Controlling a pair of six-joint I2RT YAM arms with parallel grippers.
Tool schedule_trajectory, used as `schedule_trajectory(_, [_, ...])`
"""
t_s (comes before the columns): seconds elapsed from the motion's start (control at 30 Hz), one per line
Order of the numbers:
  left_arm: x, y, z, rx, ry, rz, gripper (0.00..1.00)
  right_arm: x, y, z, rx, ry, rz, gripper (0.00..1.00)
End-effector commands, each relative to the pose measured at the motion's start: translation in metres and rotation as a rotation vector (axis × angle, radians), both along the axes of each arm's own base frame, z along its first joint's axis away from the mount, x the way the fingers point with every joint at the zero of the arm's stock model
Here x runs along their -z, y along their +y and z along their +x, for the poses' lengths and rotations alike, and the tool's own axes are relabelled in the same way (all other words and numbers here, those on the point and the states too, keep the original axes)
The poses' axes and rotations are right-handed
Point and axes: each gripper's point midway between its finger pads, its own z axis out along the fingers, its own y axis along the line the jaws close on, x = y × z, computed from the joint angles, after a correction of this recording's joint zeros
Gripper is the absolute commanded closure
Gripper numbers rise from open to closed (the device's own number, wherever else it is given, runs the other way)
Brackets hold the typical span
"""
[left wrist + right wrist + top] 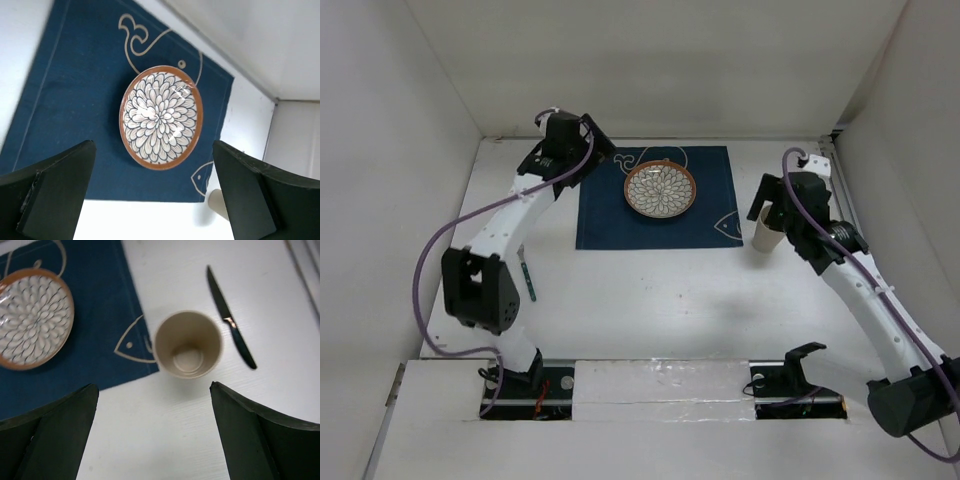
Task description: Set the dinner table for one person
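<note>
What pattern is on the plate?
The plate has white petals with dark outlines and an orange-brown rim, clearest in the left wrist view.

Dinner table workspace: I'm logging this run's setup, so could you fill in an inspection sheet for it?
Surface: white dinner table, matte, no spills seen.
Job's things: blue mat with white drawings lies flat. The patterned plate sits on the mat. The cup stands upright and empty at the mat's right edge. The black knife lies on the table beside the cup.
Clutter: a thin dark item lies left of the mat; its kind is unclear.
Grippers: left hand is open and empty above the mat. Right hand is open and empty above the cup.
Cables: purple cables, one looping along each arm.
Surroundings: white walls on three sides.
</note>
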Motion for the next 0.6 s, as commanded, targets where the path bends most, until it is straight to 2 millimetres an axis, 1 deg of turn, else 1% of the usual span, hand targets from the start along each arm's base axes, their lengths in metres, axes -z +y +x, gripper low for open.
schedule_trajectory(0.0, [-0.026,0.026,-0.047,-0.105,-0.009,0.097,0.00,-0.010,-0.030,0.011,0.169,-0.064,0.026,0.01])
schedule_trajectory(0.03, [-0.012,0.031,-0.060,-0.098,0.022,0.118,0.00,-0.003,-0.039,0.012,0.204,-0.047,0.011,0.01])
schedule_trajectory(0.07, [-0.026,0.033,-0.073,-0.080,-0.009,0.104,0.00,0.008,-0.042,0.016,0.222,-0.022,0.008,0.01])
schedule_trajectory(0.1, [-0.026,0.034,-0.082,-0.063,-0.012,0.104,0.00,0.013,-0.049,0.018,0.248,-0.008,-0.004,0.01])
schedule_trajectory(0.13, [-0.013,0.037,-0.093,-0.046,0.016,0.121,0.00,0.019,-0.053,0.021,0.262,0.009,0.006,0.01])
schedule_trajectory(0.17, [-0.013,0.040,-0.100,-0.028,0.014,0.147,0.00,0.031,-0.063,0.024,0.296,0.038,-0.004,0.03])
schedule_trajectory(0.2, [-0.023,0.043,-0.110,-0.010,-0.011,0.152,0.00,0.032,-0.066,0.029,0.304,0.033,0.004,0.04])
schedule_trajectory(0.23, [-0.023,0.046,-0.116,0.005,-0.014,0.172,0.00,0.039,-0.071,0.029,0.318,0.046,0.000,0.06])
schedule_trajectory(0.27, [-0.018,0.050,-0.124,0.022,0.004,0.202,0.00,0.050,-0.079,0.029,0.339,0.068,0.000,0.08])
schedule_trajectory(0.3, [-0.024,0.054,-0.131,0.053,-0.019,0.243,0.00,0.051,-0.082,0.031,0.349,0.058,0.018,0.09])
schedule_trajectory(0.33, [-0.025,0.056,-0.135,0.065,-0.018,0.261,0.00,0.057,-0.085,0.032,0.356,0.068,0.022,0.11])
schedule_trajectory(0.37, [-0.021,0.060,-0.143,0.076,0.008,0.280,0.00,0.059,-0.092,0.032,0.373,0.067,0.029,0.12])
schedule_trajectory(0.4, [-0.028,0.064,-0.148,0.070,-0.011,0.293,0.00,0.068,-0.094,0.033,0.377,0.076,0.033,0.14])
schedule_trajectory(0.43, [-0.027,0.069,-0.152,0.080,-0.019,0.326,0.00,0.071,-0.097,0.035,0.376,0.085,0.033,0.15])
schedule_trajectory(0.47, [-0.027,0.072,-0.154,0.079,-0.025,0.340,0.00,0.081,-0.097,0.034,0.367,0.111,0.043,0.15])
schedule_trajectory(0.5, [-0.023,0.077,-0.159,0.076,-0.013,0.360,0.00,0.088,-0.098,0.033,0.369,0.125,0.047,0.17])
schedule_trajectory(0.53, [-0.023,0.084,-0.164,0.057,-0.018,0.383,0.00,0.093,-0.102,0.037,0.375,0.124,0.041,0.22])
schedule_trajectory(0.57, [-0.019,0.087,-0.164,0.055,-0.009,0.400,0.00,0.095,-0.098,0.040,0.350,0.127,0.048,0.24])
